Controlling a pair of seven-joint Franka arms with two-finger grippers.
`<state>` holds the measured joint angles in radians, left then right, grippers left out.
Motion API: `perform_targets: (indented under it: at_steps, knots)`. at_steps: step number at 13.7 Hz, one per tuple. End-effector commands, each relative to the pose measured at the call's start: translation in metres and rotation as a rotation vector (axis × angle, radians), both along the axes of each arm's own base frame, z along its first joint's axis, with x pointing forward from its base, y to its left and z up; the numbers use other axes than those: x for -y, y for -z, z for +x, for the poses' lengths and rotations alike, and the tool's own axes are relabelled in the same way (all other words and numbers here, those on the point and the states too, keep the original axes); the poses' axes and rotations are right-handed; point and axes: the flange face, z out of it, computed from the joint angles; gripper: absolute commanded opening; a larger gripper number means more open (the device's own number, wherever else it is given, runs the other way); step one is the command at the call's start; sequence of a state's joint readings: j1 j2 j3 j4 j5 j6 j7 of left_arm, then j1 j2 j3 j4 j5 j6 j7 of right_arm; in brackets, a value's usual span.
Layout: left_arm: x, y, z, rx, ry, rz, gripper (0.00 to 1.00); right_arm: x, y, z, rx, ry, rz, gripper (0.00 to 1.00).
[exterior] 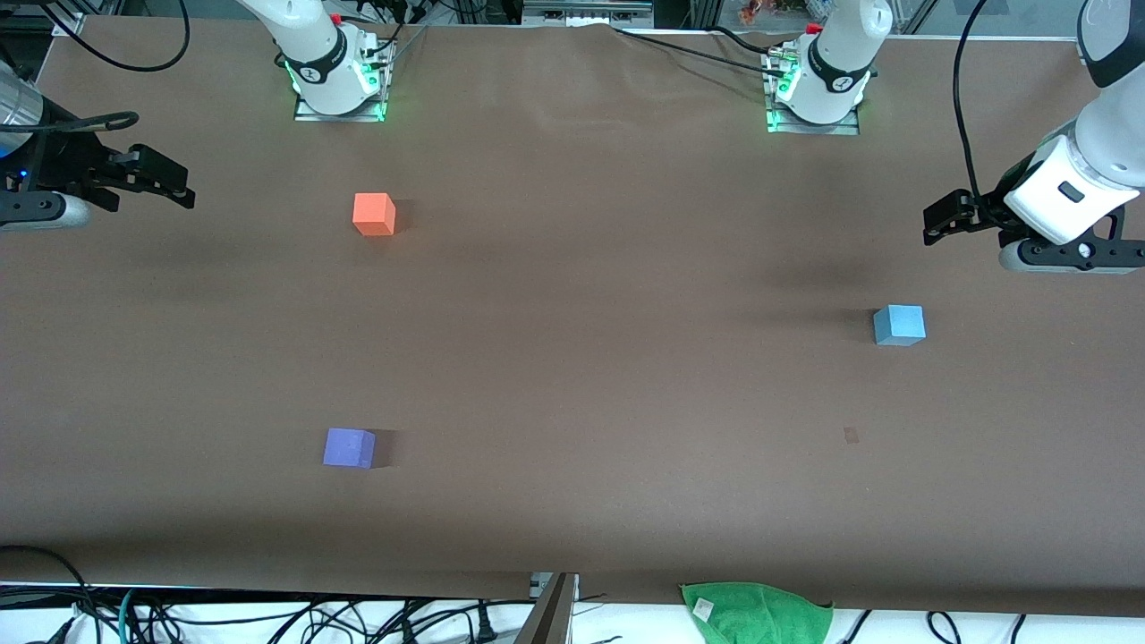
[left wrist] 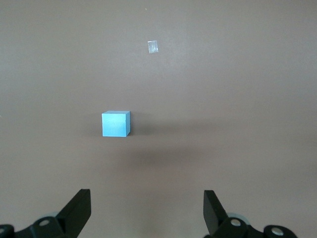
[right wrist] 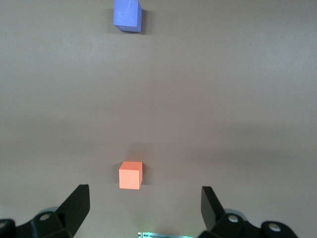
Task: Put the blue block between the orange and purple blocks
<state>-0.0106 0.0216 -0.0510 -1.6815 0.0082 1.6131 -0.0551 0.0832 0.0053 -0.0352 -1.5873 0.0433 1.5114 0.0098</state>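
The blue block sits alone on the brown table toward the left arm's end. The orange block and the purple block lie toward the right arm's end, well apart, the purple one nearer the front camera. My left gripper hangs open over the table at its own end, a short way off the blue block, with nothing between its fingers. Over its end of the table, my right gripper is open and empty, apart from the orange block.
A green cloth lies at the table's edge nearest the front camera. A small tape patch marks the table near the blue block. The two arm bases stand along the table's back edge.
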Motion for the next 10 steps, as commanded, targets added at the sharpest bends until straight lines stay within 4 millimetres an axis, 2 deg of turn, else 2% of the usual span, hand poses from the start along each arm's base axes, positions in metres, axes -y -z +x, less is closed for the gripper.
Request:
perform_targets:
  at_steps: [1,4,7,10]
  knots:
    - [-0.003,-0.004,0.003,-0.004,-0.001,-0.008,1.00,0.000,-0.003,0.000,-0.006,0.004,-0.010,0.99]
    - [-0.037,0.009,0.010,-0.024,0.045,-0.019,1.00,0.000,-0.004,0.000,-0.004,0.004,-0.009,0.99]
    - [-0.067,0.044,0.022,-0.077,0.001,-0.024,1.00,0.000,-0.003,0.000,-0.006,0.005,-0.011,0.99]
    - [-0.089,0.092,0.044,-0.053,0.005,0.021,1.00,0.000,-0.003,0.000,-0.006,0.007,-0.011,0.99]
